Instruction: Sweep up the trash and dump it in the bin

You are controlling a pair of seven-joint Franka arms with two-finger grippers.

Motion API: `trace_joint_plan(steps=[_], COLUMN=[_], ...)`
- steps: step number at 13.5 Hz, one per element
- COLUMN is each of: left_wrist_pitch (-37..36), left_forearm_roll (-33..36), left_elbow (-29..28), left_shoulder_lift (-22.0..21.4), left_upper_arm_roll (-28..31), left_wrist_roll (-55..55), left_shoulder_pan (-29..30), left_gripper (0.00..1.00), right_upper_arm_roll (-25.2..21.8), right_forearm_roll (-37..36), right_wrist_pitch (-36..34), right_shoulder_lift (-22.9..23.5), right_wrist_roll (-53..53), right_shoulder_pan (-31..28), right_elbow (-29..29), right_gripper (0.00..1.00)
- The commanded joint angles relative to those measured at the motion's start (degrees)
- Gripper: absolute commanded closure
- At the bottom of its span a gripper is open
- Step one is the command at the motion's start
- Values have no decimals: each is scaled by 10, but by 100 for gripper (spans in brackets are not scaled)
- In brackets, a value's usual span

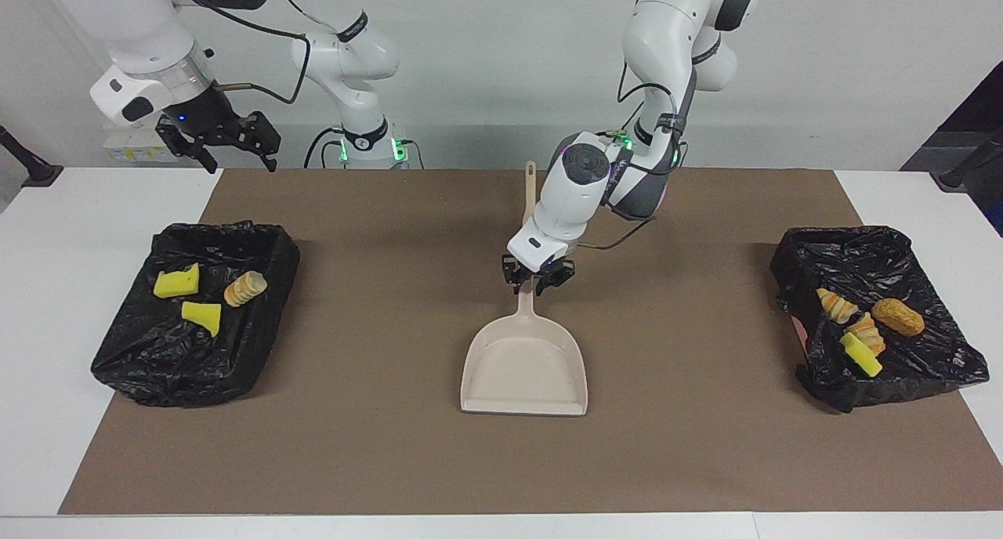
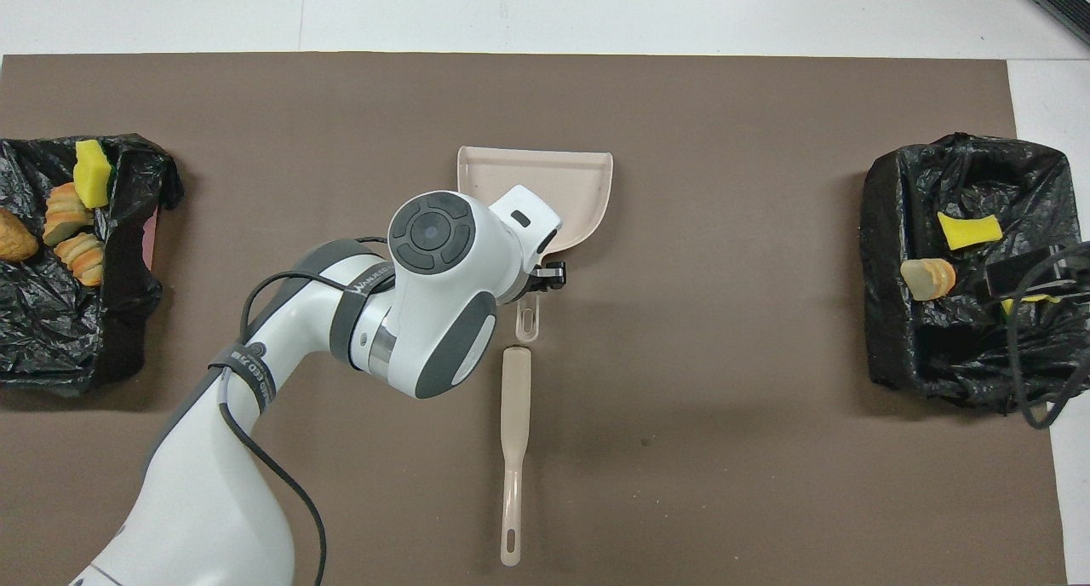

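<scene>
The beige dustpan lies flat mid-mat, its handle pointing toward the robots. My left gripper is down at that handle, and whether it grips it does not show. The beige brush lies just nearer the robots, its head almost at the handle's end. All the trash sits in two black-lined bins. Yellow sponge bits and a bread chunk lie in the bin at the right arm's end. My right gripper hangs open, raised over that bin's edge nearest the robots.
The bin at the left arm's end holds a golden-brown roll, bread-like chunks and a green-and-yellow sponge. A brown mat covers the table between the bins. The left arm hides part of the dustpan from overhead.
</scene>
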Motion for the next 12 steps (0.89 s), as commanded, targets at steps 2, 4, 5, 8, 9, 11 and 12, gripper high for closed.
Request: trace_joint_plan(steps=[2,4,5,8,9,11,12], left_wrist_pitch=[-93,-127,-138,-173,-192,-241,-260], left_forearm_roll=[-1,4,5,50,62,64,64], left_elbow=[2,3,3,3,3,3,3], left_shoulder_lift=[-52,-72,-83,-132,-150,-185,-199], left_upper_arm_roll=[4,4,4,8,8,9,8], left_wrist_roll=[6,8,7,15,40,122,159], left_shoulder_pan=[43,74,88,137,154,192,211], left_gripper=[0,0,0,0,0,0,0], right_upper_arm_roll=[7,7,7,7,7,7,7], right_forearm_roll=[3,3,3,3,4,3,3], right_wrist_pitch=[-4,-4,-3,-4,-4,-3,-3], right_shoulder_lift=[-2,-2,-2,-2,-2,-2,-2], right_wrist_roll=[6,7,6,6,6,7,7], right_shoulder_pan=[-8,-8,-8,-8,-8,-8,-8], right_elbow=[3,3,3,3,3,3,3], right_gripper=[0,0,0,0,0,0,0])
